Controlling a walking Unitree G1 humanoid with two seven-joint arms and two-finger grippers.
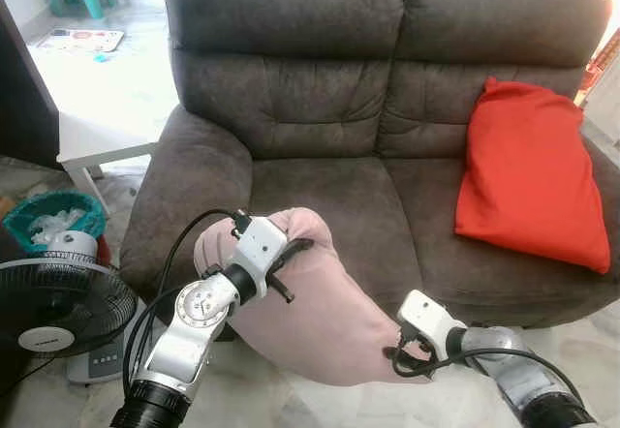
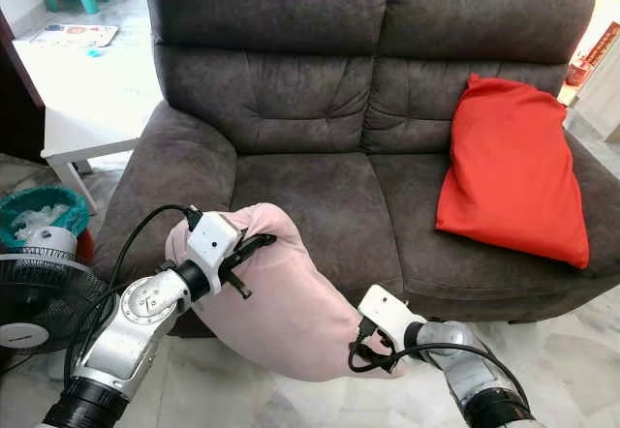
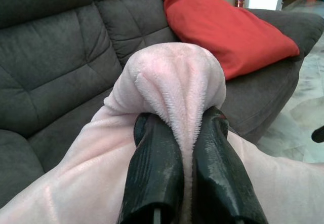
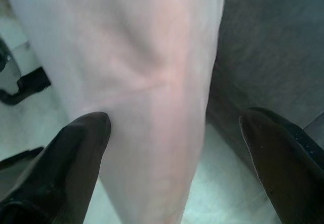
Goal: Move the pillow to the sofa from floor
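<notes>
Pinching the pillow (image 1: 320, 317) by its upper end in our left gripper (image 1: 291, 254), right gripper (image 4: 177, 148) open at its lower end, we hold it slanting down-right just below the sofa (image 1: 320, 196) seat, mid-frame.

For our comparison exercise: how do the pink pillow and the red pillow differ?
The pink pillow is pale and fleecy; the red pillow is bright and smooth. The pink one hangs before the sofa, pinched by the left pincer; the red one leans untouched against the sofa's backrest. Both are soft cushions.
</notes>
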